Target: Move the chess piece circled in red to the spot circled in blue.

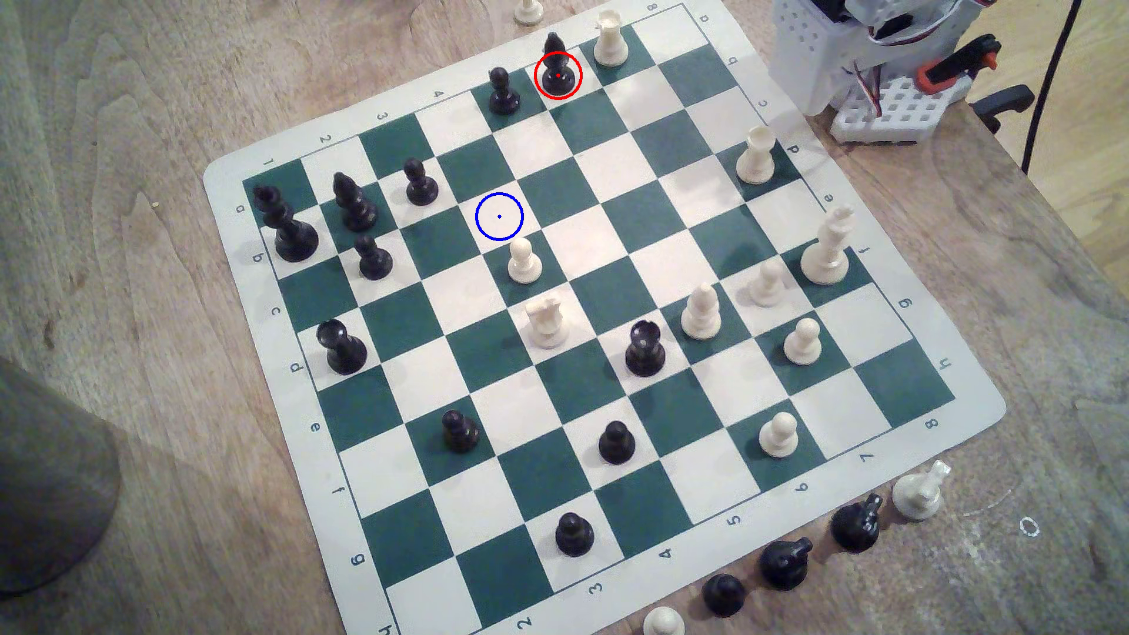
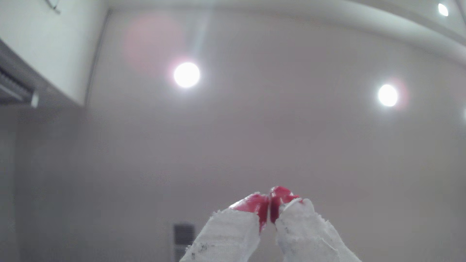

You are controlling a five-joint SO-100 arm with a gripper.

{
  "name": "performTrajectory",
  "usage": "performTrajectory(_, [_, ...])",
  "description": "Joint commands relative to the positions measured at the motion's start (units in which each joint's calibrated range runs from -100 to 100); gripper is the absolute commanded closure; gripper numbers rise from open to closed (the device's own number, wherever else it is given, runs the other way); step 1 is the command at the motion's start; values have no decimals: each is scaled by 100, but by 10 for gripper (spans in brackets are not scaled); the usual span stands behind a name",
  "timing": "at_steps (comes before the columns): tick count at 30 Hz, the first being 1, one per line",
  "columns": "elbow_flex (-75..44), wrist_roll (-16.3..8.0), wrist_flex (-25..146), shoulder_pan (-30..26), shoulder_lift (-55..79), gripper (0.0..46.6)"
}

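Exterior view, count on the board (image 1: 977, 403): I make eleven black pieces and nine white, with three black and three white lying or standing off it on the wooden table (image 1: 153, 122).

The black bishop (image 1: 557, 67), ringed in red, stands at the board's 12 o'clock edge on a cream square, between a black pawn (image 1: 503, 93) on the exterior view's left and a white rook (image 1: 610, 39) on its right. It is upright, long axis vertical, pointed head up. The blue-ringed square (image 1: 499, 216) is cream, bare, toward 7 o'clock from the bishop, with a white pawn (image 1: 523, 261) just beside it.

My arm's white base (image 1: 880, 67) sits off the board's 1 o'clock corner.

Wrist view: the claw (image 2: 269, 201) points at a ceiling with two round lights (image 2: 186, 74); its red fingertips (image 2: 254, 204) are pressed together, holding nothing.
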Motion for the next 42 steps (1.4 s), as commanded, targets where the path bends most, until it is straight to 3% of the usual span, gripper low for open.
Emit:
performTrajectory(1, [81,34,-119,-56,-3,464])
performTrajectory(14, [81,-5,-102,-56,-3,464])
performTrajectory(20, [81,49,774,186,-11,464])
performTrajectory(24, [81,10,2592,703,-11,464])
performTrajectory(29, [81,5,4599,906,-3,464])
performTrajectory(30, [81,-112,5139,969,-3,465])
performTrajectory(33, [27,-132,6335,1211,-3,465])
performTrajectory(34, [-173,-98,7736,1594,6,465])
performTrajectory(37, [-970,-259,10086,2009,6,465])
performTrajectory(42, [-1723,-435,12265,2212,-3,465])
